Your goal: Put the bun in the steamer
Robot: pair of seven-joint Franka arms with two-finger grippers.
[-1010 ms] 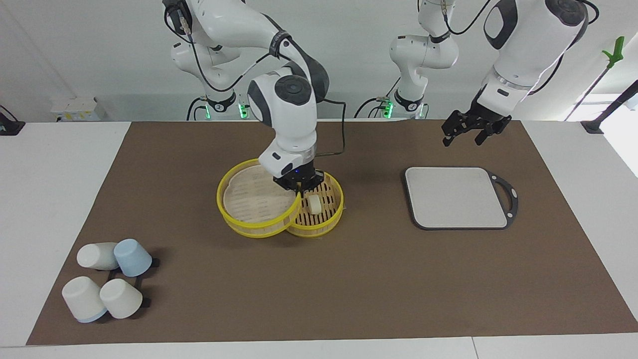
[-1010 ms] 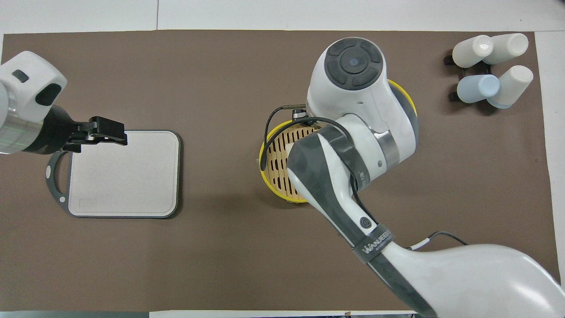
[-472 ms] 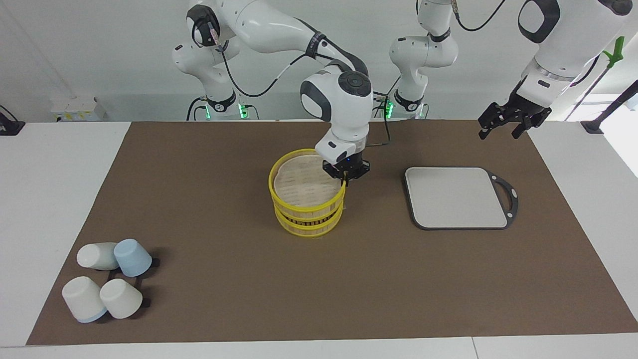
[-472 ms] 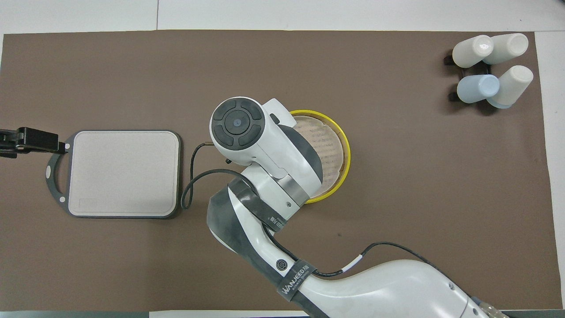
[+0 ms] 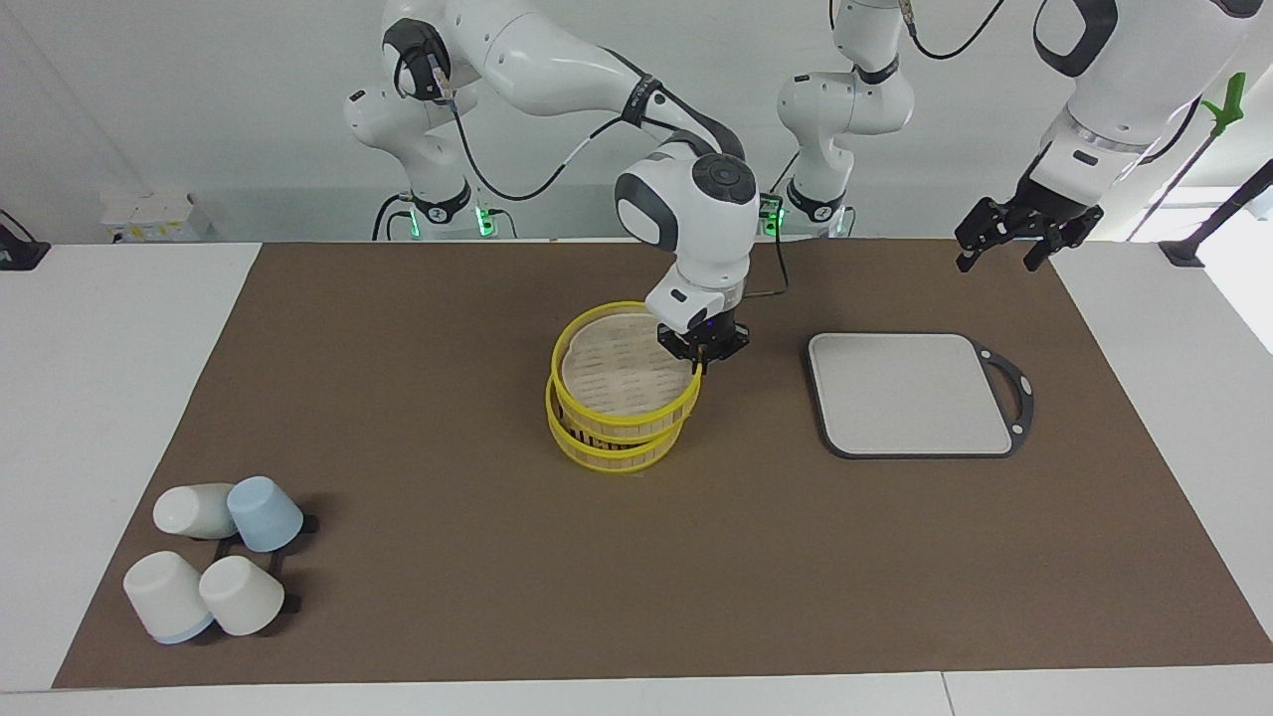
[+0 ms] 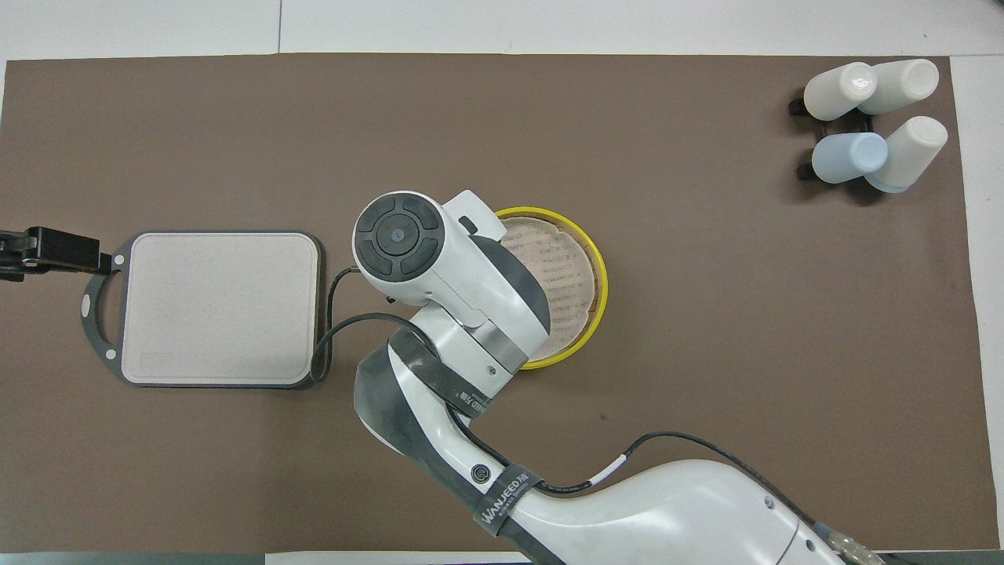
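A: Steamer [image 5: 617,443] status?

B: It is sitting mid-mat, a round bamboo-coloured basket with bright yellow rims. Its woven lid [image 5: 625,375] is lying on top, slightly offset toward the left arm's end of the table.

A: Where is the right gripper [image 5: 701,355] working?

B: It is positioned at the lid's rim, on the side toward the grey board [image 5: 910,393], with its fingers closed on that yellow rim.

A: Is the bun showing?

B: No. The lid is covering the basket interior in both views, so the bun is hidden.

A: And the left gripper [image 5: 1004,246]?

B: It is waiting in the air over the mat's edge at the left arm's end, fingers spread apart and holding nothing.

A: Anything else on the mat?

B: Four cups [image 5: 214,560] are resting tilted on a dark rack at the right arm's end, farther from the robots than the steamer
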